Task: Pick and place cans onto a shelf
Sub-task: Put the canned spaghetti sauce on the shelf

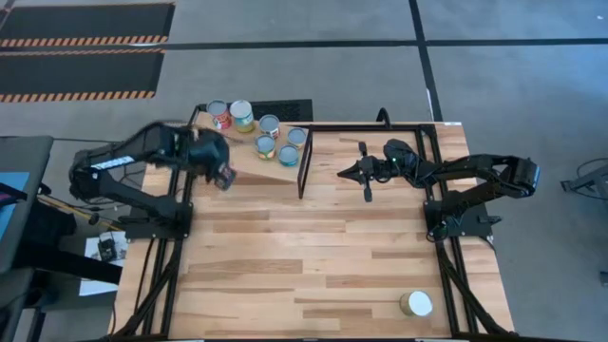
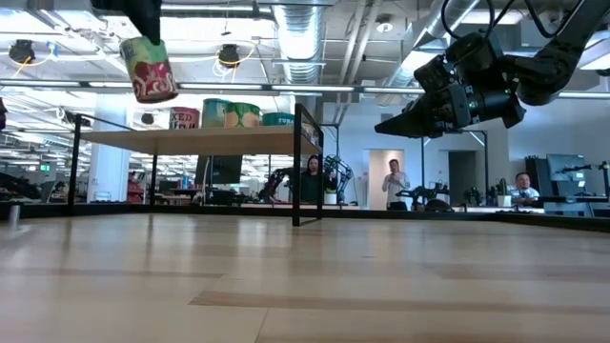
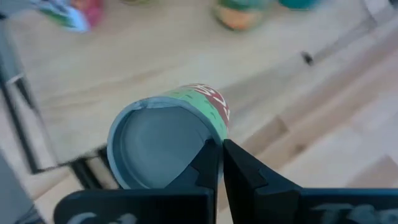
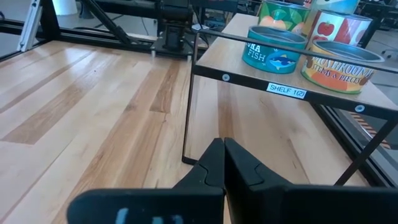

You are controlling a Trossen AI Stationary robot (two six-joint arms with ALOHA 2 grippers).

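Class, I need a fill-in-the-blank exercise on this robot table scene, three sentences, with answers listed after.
1. The can held in the air is carried by the ____ gripper.
2. The number of cans standing on the shelf is ____.
3. The cream-topped can stands alone on the table nearest the ____ arm.

Answers: left; six; right

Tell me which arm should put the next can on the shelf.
Left. Its claw already holds a can raised beside the shelf. The right claw hangs empty and shut past the shelf's other end.
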